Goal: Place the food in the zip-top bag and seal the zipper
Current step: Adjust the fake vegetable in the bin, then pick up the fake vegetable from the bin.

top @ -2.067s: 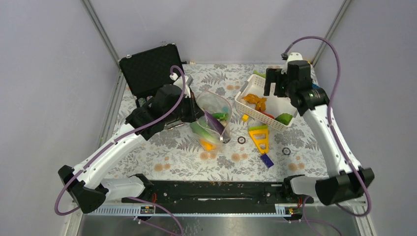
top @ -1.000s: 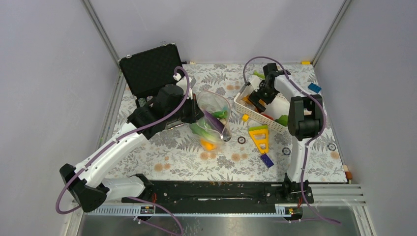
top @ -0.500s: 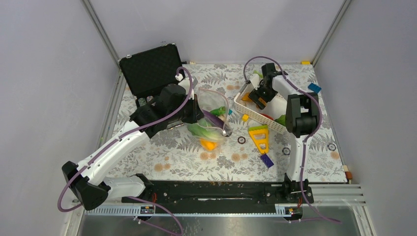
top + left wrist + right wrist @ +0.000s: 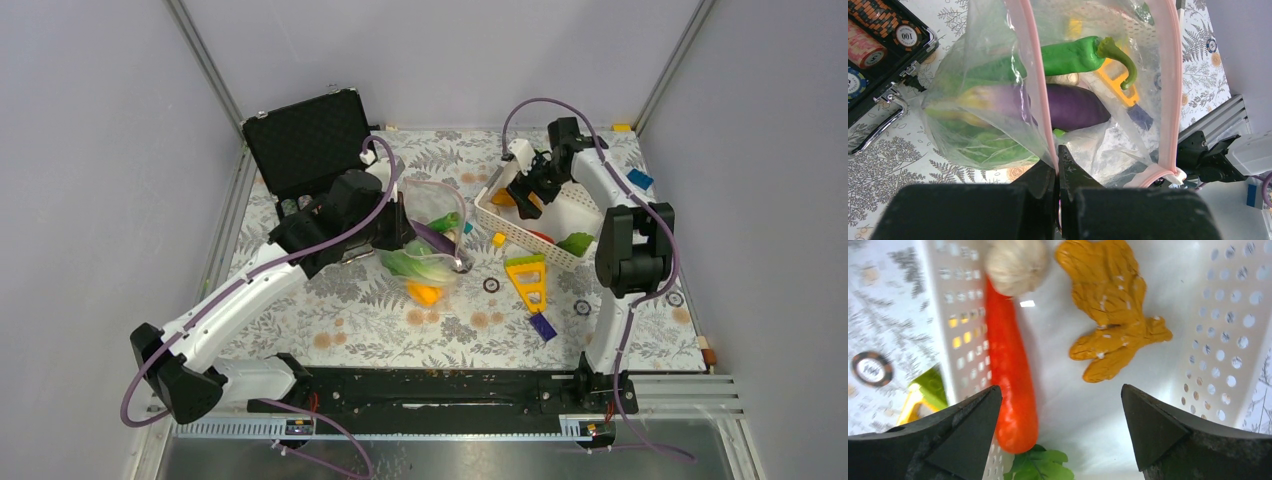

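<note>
Surface (image 4: 360, 320): fern-printed sheet carrying everything below.
Black case (image 4: 305, 140): far left, lid up; poker chips inside, seen from the left wrist.
White basket (image 4: 515, 237): far right, lying at a slant.
Zip-top bag (image 4: 430, 235): centre of the surface, between case and basket, mouth held wide.
Left tool (image 4: 1058, 165): closed, pinching the zipper (image 4: 1030, 75) on one side of the bag's mouth; the other pink strip arcs free to the right.
Right tool (image 4: 1060, 390): fingers spread wide, gripping nothing, hanging over the basket's inside.
Purple aubergine (image 4: 1073, 107): inside the bag, lying crosswise.
Green pepper (image 4: 1073, 55): inside the bag, just beyond the aubergine.
Lettuce leaf (image 4: 983, 145): inside the bag, at its left.
Yellow-orange pepper (image 4: 425, 293): at the bag's near end.
Red chili (image 4: 1010, 385): in the basket, along its near long wall.
Orange lumpy piece (image 4: 1113, 315): in the basket, left of and beyond the chili, apart from it.
Pale bulb (image 4: 1015, 262): in the basket, touching the chili's far end.
Yellow block (image 4: 527, 278): on the surface, just near of the basket.
</note>
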Motion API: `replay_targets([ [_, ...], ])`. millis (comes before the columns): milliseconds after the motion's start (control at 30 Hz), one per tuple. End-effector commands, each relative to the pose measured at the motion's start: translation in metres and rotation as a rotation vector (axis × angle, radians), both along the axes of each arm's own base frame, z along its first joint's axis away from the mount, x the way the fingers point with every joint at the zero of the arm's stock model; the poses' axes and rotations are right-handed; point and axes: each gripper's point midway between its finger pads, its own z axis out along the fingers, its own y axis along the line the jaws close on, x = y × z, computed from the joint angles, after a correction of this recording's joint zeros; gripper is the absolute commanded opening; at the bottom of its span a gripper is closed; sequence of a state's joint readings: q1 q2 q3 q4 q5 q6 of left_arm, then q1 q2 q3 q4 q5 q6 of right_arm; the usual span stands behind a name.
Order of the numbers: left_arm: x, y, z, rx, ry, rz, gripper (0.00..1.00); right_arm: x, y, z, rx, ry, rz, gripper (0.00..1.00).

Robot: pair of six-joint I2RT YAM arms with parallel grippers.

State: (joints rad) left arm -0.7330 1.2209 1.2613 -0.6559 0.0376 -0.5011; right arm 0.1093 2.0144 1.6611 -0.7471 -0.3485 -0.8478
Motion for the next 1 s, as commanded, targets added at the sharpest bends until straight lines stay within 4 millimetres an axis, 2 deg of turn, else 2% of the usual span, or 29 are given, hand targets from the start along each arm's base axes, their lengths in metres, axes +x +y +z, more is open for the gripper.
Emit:
replay_targets([
  [0, 0.007, -0.004, 0.022, -0.031, -0.054, -0.002, 0.0, -0.037, 0.016, 0.017, 0.076, 0.085, 0.182, 0.97],
  [100, 0.008, -0.006, 0.022, -0.033, -0.059, -0.008, 0.0, -0.045, 0.012, 0.004, 0.046, 0.125, 0.231, 0.98],
  [233, 0.01, -0.007, 0.02, -0.022, -0.06, -0.011, 0.0, -0.041, 0.003, -0.013, -0.009, 0.158, 0.221, 0.98],
  [333, 0.013, -0.008, 0.018, -0.012, -0.058, -0.012, 0.0, -0.038, -0.001, -0.018, -0.032, 0.168, 0.23, 0.98],
  [533, 0.018, -0.008, 0.015, 0.006, -0.055, 0.001, 0.0, -0.041, -0.011, -0.036, -0.085, 0.229, 0.26, 0.99],
  [767, 0.02, -0.008, 0.014, 0.01, -0.055, 0.003, 0.0, -0.027, -0.029, -0.06, -0.19, 0.222, 0.202, 0.99],
  [900, 0.021, -0.009, 0.013, 0.012, -0.051, 0.003, 0.0, -0.02, -0.028, -0.061, -0.186, 0.202, 0.175, 0.93],
  [967, 0.021, -0.009, 0.013, 0.015, -0.049, 0.001, 0.0, -0.019, -0.027, -0.059, -0.184, 0.195, 0.167, 0.83],
])
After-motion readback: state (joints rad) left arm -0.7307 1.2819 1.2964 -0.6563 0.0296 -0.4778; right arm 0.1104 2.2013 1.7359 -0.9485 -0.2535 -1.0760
